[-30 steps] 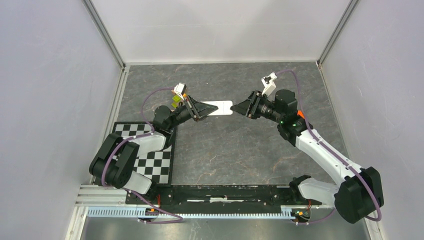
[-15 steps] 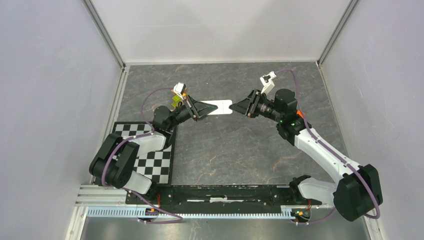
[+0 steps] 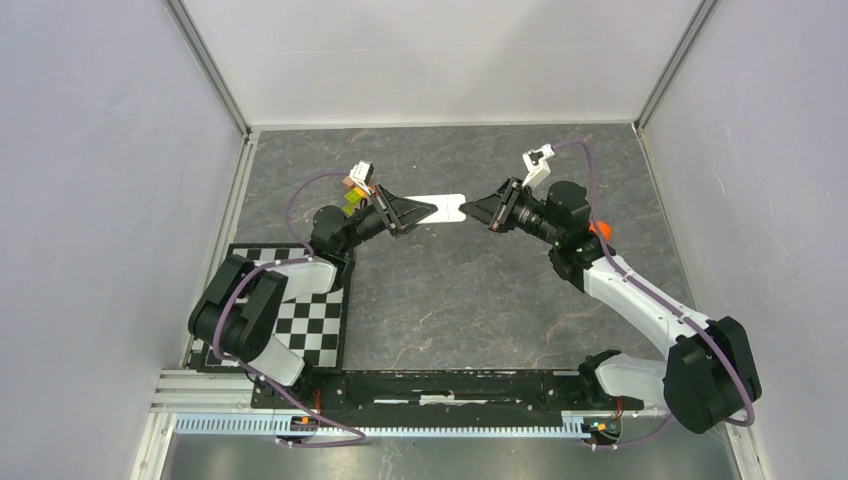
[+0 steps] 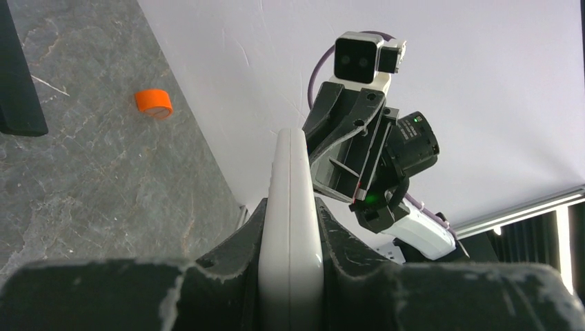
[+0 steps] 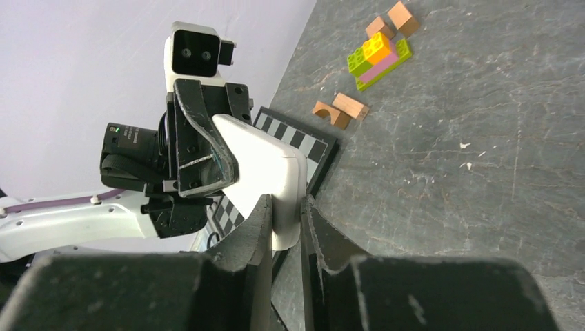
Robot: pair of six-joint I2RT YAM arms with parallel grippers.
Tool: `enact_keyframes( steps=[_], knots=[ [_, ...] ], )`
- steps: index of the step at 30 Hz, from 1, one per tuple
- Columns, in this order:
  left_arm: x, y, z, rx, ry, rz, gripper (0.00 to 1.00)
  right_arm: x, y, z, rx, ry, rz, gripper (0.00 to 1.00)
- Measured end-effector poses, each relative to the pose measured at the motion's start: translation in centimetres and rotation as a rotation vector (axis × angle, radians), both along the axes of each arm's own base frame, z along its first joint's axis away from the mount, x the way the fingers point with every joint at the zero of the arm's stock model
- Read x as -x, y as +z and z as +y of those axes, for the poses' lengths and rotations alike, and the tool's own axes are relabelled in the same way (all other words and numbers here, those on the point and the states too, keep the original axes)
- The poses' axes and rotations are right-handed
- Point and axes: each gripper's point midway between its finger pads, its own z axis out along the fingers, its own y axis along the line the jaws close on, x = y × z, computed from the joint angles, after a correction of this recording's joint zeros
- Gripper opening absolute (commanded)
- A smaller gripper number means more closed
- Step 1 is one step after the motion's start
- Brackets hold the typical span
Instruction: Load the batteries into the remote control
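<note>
The white remote control (image 3: 447,207) is held in the air between both grippers, plain white side up. My left gripper (image 3: 426,211) is shut on its left end; in the left wrist view the remote (image 4: 290,200) stands edge-on between the jaws of the left gripper (image 4: 290,214). My right gripper (image 3: 470,208) is shut on the remote's right end, and the remote also shows in the right wrist view (image 5: 265,162) with its corner pinched in the right gripper (image 5: 285,207). The blue and purple batteries are not in view.
An orange round cap (image 4: 153,102) lies on the grey table, close behind the right arm (image 3: 600,228). A black bar (image 4: 17,76) lies at the left. Lego bricks (image 5: 378,58) and wooden blocks (image 5: 339,110) lie beside the checkerboard mat (image 3: 300,320).
Both arms shifted slightly away from their bases. The right gripper closed the small gap to the remote's right end and now grips it. The left gripper kept hold of the remote.
</note>
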Motion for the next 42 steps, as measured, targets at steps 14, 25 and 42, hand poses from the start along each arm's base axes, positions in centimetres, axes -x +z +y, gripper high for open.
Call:
enact_keyframes(
  steps=[14, 25, 42],
  knots=[
    [-1.5, -1.6, -0.6, -0.031, 0.033, 0.05, 0.02, -1.6, -1.8, -0.2, 0.134, -0.108, -0.051, 0.17],
    [-1.1, -2.5, -0.9, -0.116, 0.033, 0.049, 0.02, -1.4, -3.1, -0.7, 0.254, -0.097, -0.071, 0.27],
    [0.0, -1.2, -0.7, -0.123, 0.014, 0.026, 0.02, -0.4, -2.3, -0.2, 0.214, -0.042, -0.103, 0.38]
  ],
)
